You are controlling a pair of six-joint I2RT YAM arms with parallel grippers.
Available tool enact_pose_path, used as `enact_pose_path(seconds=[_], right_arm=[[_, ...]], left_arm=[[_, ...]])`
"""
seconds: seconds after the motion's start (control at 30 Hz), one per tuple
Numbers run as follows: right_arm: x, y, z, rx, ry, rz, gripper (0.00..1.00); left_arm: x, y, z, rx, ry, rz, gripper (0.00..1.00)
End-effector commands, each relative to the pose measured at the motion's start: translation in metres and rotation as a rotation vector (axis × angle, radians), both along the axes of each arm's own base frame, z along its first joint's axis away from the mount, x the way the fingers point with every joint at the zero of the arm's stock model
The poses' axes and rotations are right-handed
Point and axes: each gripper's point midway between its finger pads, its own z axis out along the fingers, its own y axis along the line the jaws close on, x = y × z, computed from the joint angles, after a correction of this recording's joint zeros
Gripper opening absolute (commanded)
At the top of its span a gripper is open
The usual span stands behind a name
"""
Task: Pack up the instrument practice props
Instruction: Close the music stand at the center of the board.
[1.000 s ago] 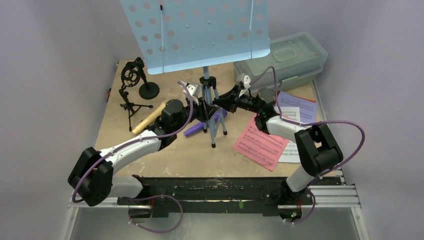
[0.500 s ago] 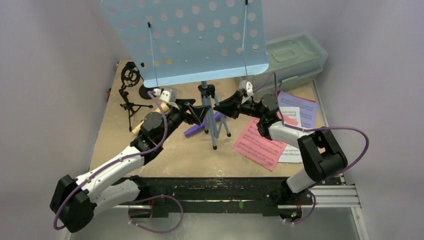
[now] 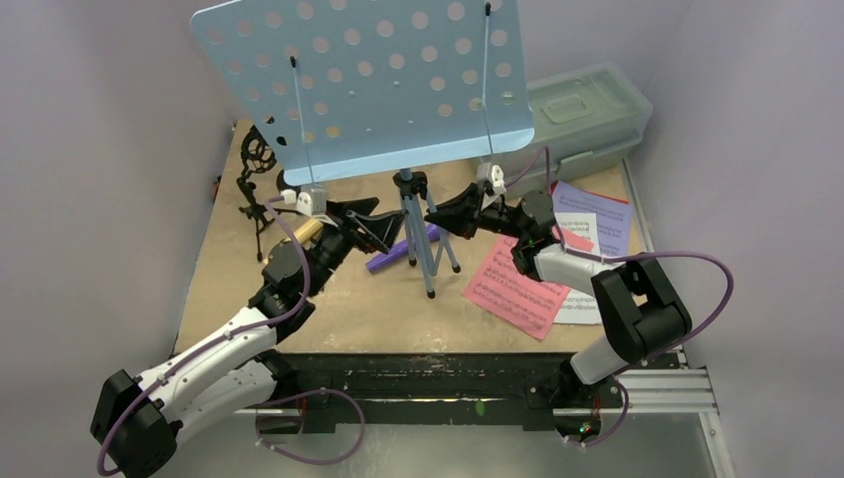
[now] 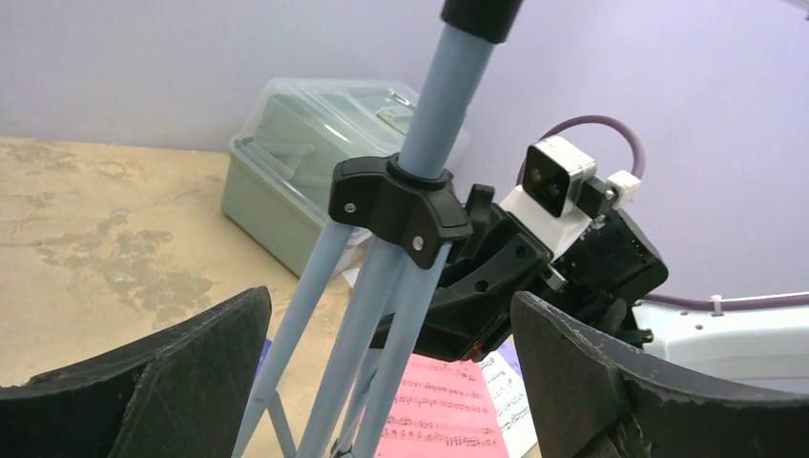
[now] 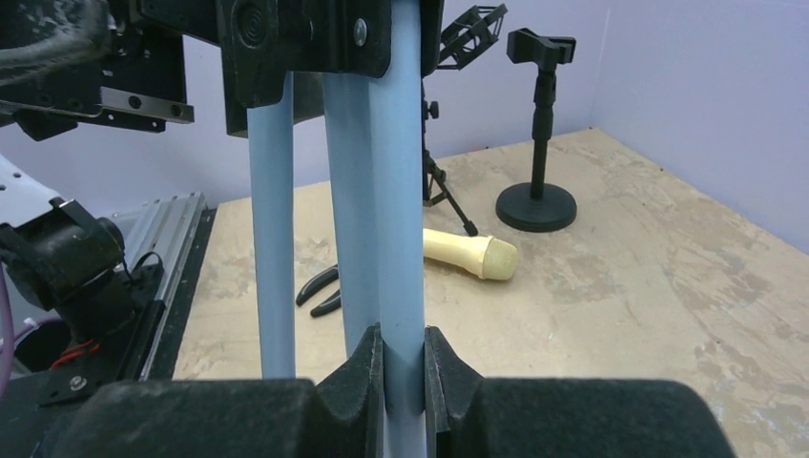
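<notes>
The pale-blue perforated music rack [image 3: 368,80] leans left on its tripod [image 4: 396,200]. My right gripper [image 5: 404,367] [image 3: 435,212] is shut on one blue tripod leg [image 5: 396,191]. My left gripper [image 4: 389,315] [image 3: 390,224] stands wide open just left of the legs, holding nothing. A purple microphone [image 3: 393,254] lies under the tripod. The tan microphone [image 5: 472,253] [image 3: 304,231] lies further left. The round-base holder [image 5: 539,200] and the ring tripod holder [image 3: 259,164] stand at the back left. Pink [image 3: 518,289], lavender [image 3: 597,214] and white [image 3: 577,304] pages lie at the right.
A translucent grey-green lidded box [image 3: 577,115] [image 4: 286,181] sits at the back right, behind the tripod. Purple walls close in the table on the left, back and right. The arm bases and a black rail [image 3: 428,373] run along the near edge.
My left gripper has opened, let go of the tripod and drawn back to the left. The rack's plate has tipped leftward. My right gripper has kept its hold on the leg.
</notes>
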Motion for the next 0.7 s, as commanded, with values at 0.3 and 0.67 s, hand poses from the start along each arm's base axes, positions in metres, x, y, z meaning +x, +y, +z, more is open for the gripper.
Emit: enact_pose_path(seconds=[0.3,0.67], right_arm=[[0.008,-0.008,0.057,0.16,-0.05,-0.088,0.0],[0.005,-0.008,0.052,0.152,-0.07,-0.079,0.0]], left_arm=[[-0.003,-0.01,0.016,0.048,-0.069,0.039,0.94],[0.014,-0.002,0.063,0.093,-0.158,0.219,0.94]])
